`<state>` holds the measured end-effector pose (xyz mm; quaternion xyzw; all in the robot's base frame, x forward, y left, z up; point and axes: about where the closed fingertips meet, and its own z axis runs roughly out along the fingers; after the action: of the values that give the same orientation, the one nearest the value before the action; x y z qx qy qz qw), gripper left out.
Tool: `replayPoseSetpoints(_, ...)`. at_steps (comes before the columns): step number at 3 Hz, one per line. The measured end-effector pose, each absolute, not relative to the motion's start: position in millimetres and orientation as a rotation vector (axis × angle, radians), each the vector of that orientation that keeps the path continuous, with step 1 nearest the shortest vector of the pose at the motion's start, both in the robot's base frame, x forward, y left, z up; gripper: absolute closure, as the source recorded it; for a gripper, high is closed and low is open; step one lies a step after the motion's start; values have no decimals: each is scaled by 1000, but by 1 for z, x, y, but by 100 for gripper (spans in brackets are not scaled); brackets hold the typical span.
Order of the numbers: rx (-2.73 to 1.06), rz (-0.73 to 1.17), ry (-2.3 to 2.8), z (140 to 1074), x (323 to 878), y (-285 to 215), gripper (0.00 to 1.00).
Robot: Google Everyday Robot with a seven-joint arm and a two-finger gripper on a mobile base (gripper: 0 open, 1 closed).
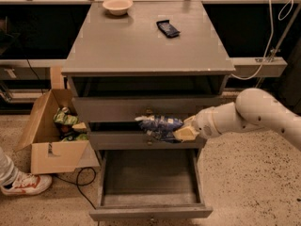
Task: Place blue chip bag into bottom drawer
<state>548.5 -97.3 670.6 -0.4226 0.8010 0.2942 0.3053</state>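
The blue chip bag, crumpled dark blue foil with light patches, hangs in front of the middle drawer, pointing left. My gripper comes in from the right on a white arm and is shut on the bag's right end. The bottom drawer is pulled out below the bag, a wide grey tray whose inside shows nothing in it. The bag is held well above the drawer's floor.
The grey cabinet top carries a small bowl and a small flat dark blue packet. A cardboard box with green snack bags stands left of the cabinet. A person's shoe is at lower left. A cable lies on the floor.
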Motion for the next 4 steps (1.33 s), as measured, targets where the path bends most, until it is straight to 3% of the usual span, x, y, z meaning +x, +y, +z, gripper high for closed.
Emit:
replayPoseSetpoints(3,-1061,900,2293,433,531,-106,100)
replayPoseSetpoints(4,-1061,900,2293,433,531,-106,100)
